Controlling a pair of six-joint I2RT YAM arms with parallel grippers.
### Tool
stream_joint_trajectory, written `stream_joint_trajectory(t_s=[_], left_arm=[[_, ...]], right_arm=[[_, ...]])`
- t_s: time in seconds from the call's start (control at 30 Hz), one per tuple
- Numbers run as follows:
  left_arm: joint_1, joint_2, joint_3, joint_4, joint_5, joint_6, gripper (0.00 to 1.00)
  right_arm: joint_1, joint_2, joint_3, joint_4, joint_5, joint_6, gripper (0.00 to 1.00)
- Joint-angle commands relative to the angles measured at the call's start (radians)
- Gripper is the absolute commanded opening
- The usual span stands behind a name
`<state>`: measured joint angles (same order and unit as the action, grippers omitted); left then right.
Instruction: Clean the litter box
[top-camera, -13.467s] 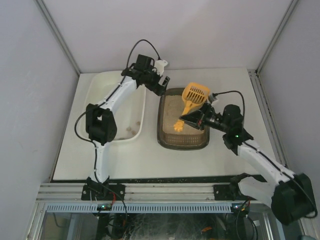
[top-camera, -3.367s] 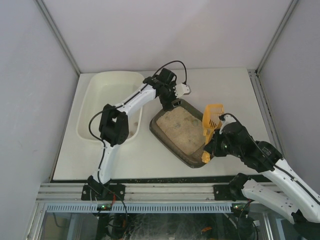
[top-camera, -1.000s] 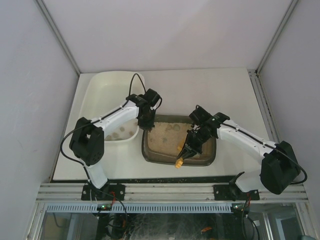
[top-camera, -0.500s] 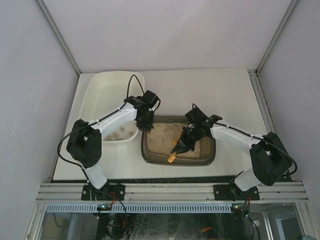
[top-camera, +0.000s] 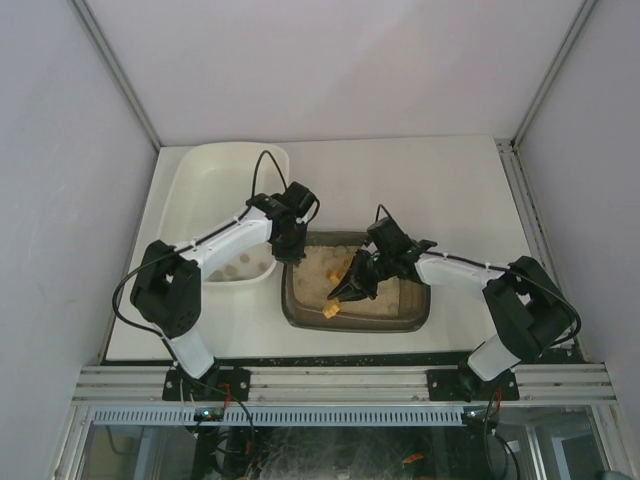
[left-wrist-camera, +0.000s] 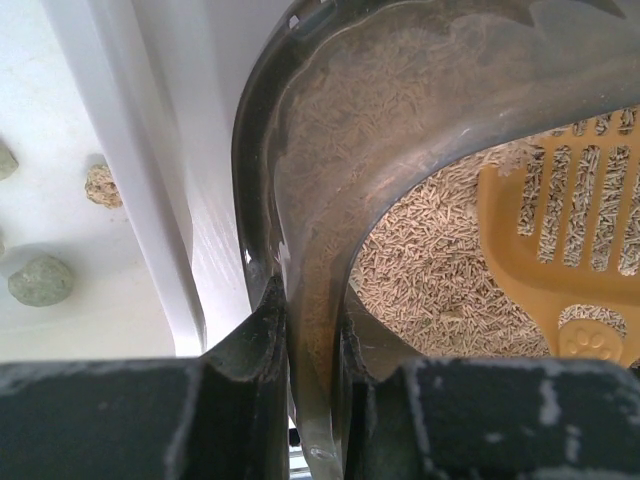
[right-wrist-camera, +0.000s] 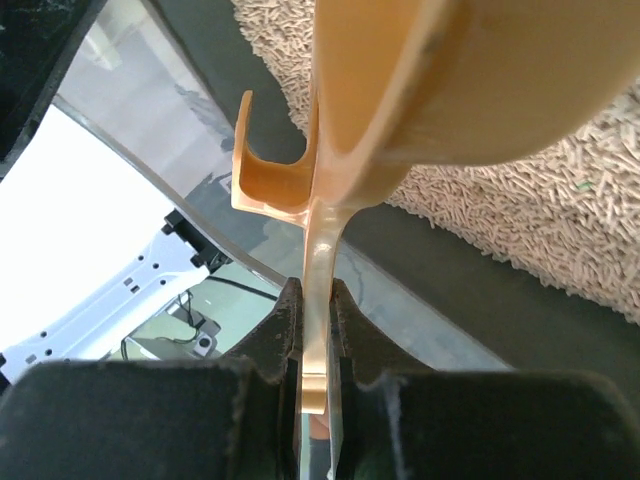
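Leftward across the box goes your right tool (top-camera: 362, 282), clenched on the thin handle of the yellow scoop (left-wrist-camera: 570, 240). Your left tool (left-wrist-camera: 310, 320) is now clamped on the corner rim of the litter box (top-camera: 300, 318), which sits on the bench (top-camera: 450, 180) just beside the white tub (top-camera: 215, 185). Expect stiff, slick plastic, probably heavy with pellets (left-wrist-camera: 430, 270). Grip deep on the wall.

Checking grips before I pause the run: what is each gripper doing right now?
Left gripper: closed on the litter box rim.
Right gripper: closed on the yellow scoop handle.
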<state>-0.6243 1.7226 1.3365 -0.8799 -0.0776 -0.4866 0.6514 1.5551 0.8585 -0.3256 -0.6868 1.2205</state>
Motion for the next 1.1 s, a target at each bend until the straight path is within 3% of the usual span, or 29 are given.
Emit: stream_joint_trajectory(t_s=[0.0, 0.17, 0.3, 0.7, 1.07], left_arm=[[-0.012, -0.136, 0.02, 0.067, 0.245, -0.064, 0.0], [-0.012, -0.129, 0.025, 0.067, 0.245, -0.061, 0.0], [-0.012, -0.13, 0.023, 0.07, 0.244, -0.06, 0.0], [-0.012, -0.136, 0.025, 0.072, 0.223, -0.05, 0.0], [-0.012, -0.13, 0.031, 0.073, 0.222, -0.049, 0.0]], right_arm=[[0.01, 0.028, -0.092, 0.245, 0.065, 0.015, 0.0], [0.014, 0.015, -0.166, 0.398, 0.057, -0.018, 0.0], [0.016, -0.014, -0.204, 0.421, 0.053, -0.103, 0.0], [0.015, -0.184, -0.231, 0.165, 0.132, -0.272, 0.0], [0.029, -0.076, -0.194, 0.109, 0.111, -0.222, 0.0]])
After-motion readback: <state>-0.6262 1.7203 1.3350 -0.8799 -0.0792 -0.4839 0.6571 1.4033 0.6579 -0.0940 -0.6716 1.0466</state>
